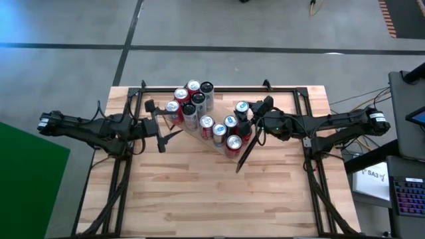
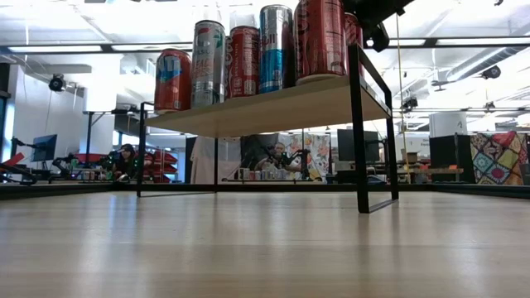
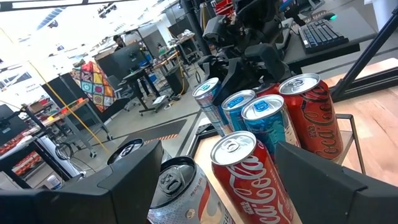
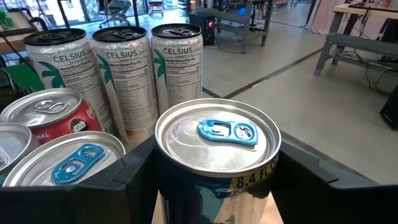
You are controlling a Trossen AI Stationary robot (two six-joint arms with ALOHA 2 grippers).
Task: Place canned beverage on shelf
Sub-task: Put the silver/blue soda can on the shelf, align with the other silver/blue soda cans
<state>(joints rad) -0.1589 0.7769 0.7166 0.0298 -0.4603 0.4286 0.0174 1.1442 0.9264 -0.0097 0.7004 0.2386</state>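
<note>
Nearly done, judging by the crowded shelf at centre frame in the high view. Right pincer pinching a blue-tabbed can just beside shelved cans; release left. Left pincer spread, left of the cluster.

Between the right gripper's fingers, the blue-tabbed can runs off the frame below, so its lower label and base stay unseen. Beside the left gripper's fingers, a silver can is partly covered.
</note>
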